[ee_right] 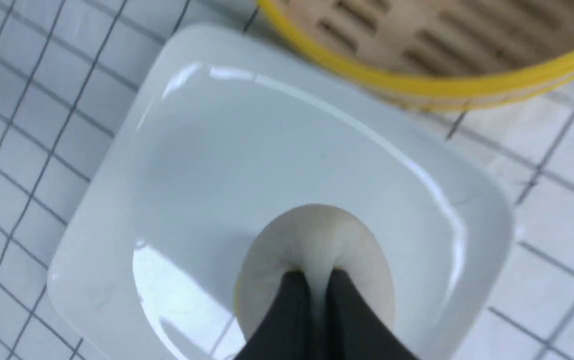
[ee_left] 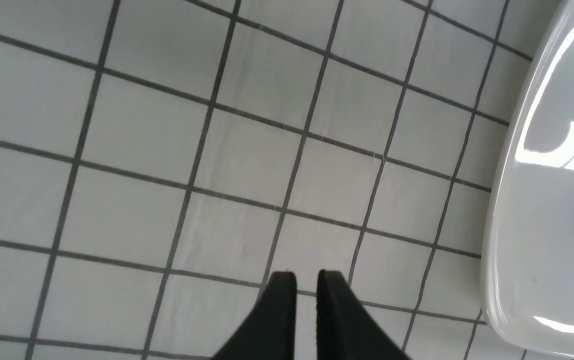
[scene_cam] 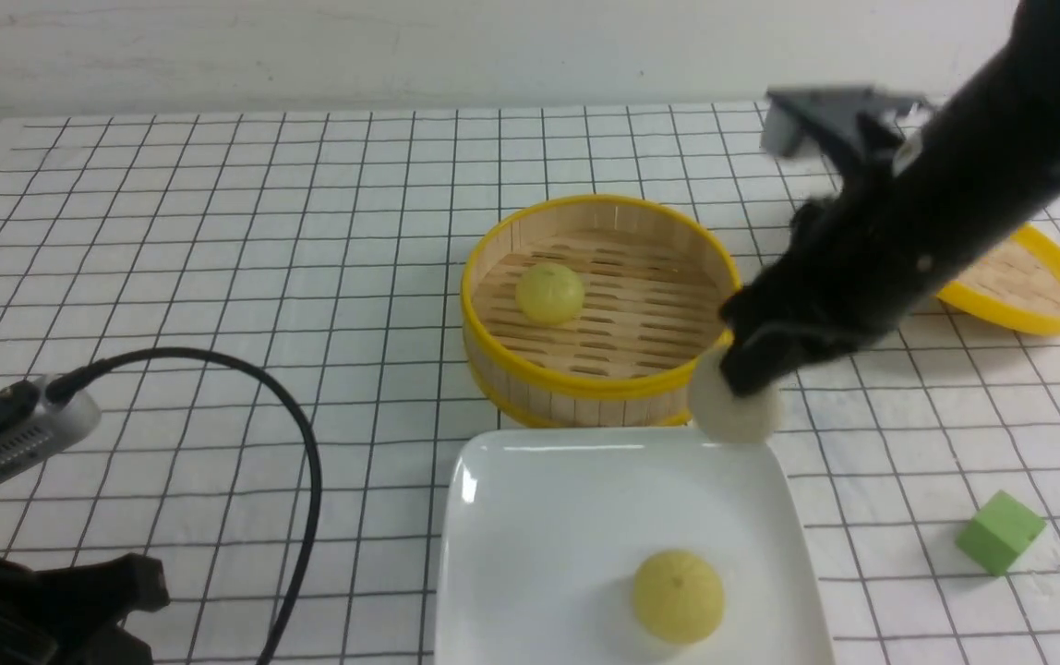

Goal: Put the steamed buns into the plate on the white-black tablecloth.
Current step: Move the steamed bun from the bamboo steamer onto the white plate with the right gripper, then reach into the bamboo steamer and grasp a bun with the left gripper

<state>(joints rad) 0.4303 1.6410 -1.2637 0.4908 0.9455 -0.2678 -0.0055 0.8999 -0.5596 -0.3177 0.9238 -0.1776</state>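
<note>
Pinching the off-white bun (scene_cam: pixel 739 417) between nearly closed jaws, the right gripper (scene_cam: pixel 752 383) hangs above the far right corner of the plate (scene_cam: pixel 548 499). In the right wrist view the soft dome bulges around the fingertips (ee_right: pixel 292 300), with the plate's yellow bun mostly hidden behind it. From the gripper, the plate's open middle lies toward the robot and slightly to its left. One yellow bun (scene_cam: pixel 678 596) already sits near the plate's near edge, so the release point is best kept short of it. The second yellow bun (scene_cam: pixel 549 293) lies in the bamboo steamer (scene_cam: pixel 599 386), just behind the plate. The left gripper (ee_left: pixel 307 280), jaws almost together and empty, hovers over the white-black tablecloth (scene_cam: pixel 216 231) beside the plate's left rim, so the right arm is the nearer one.
</note>
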